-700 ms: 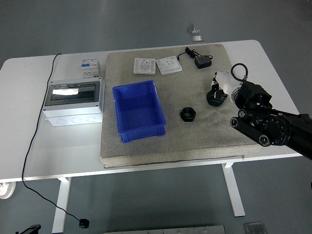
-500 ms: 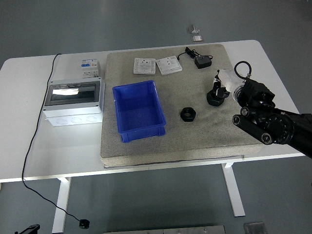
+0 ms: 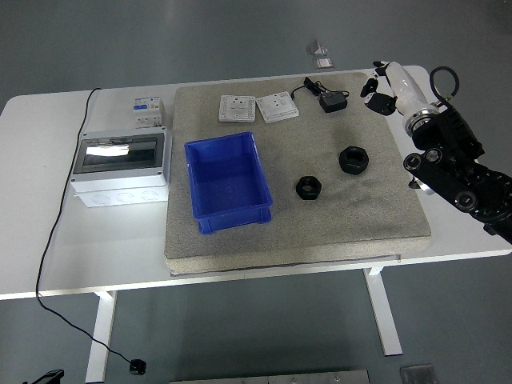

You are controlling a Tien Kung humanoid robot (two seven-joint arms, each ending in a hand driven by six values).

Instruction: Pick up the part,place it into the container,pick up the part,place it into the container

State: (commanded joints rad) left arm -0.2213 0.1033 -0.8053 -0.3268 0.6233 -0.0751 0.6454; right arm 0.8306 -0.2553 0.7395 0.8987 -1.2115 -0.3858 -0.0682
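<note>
Two black hex nuts lie on the grey foam mat (image 3: 240, 240) that covers the middle-right part of the white surface (image 3: 48, 240): the right nut (image 3: 354, 159) at about 3 o'clock from the mat's centre, the left nut (image 3: 308, 187) just short of it toward 5 o'clock. Neither sits in the blue bin (image 3: 228, 181), which stands empty at 9 o'clock. The right hand (image 3: 384, 92) hovers high at 1 o'clock, over the mat's far right edge, well apart from both parts; its fingers look loosely curled and hold nothing.

The step in hand seems to be the first pick. To do it well, I would bring the hand down over the right nut, the closer one, spread the fingers before contact, and close across opposite flats so it cannot roll. Keep clear of the black power adapter (image 3: 332, 102) at 12 o'clock.
</note>
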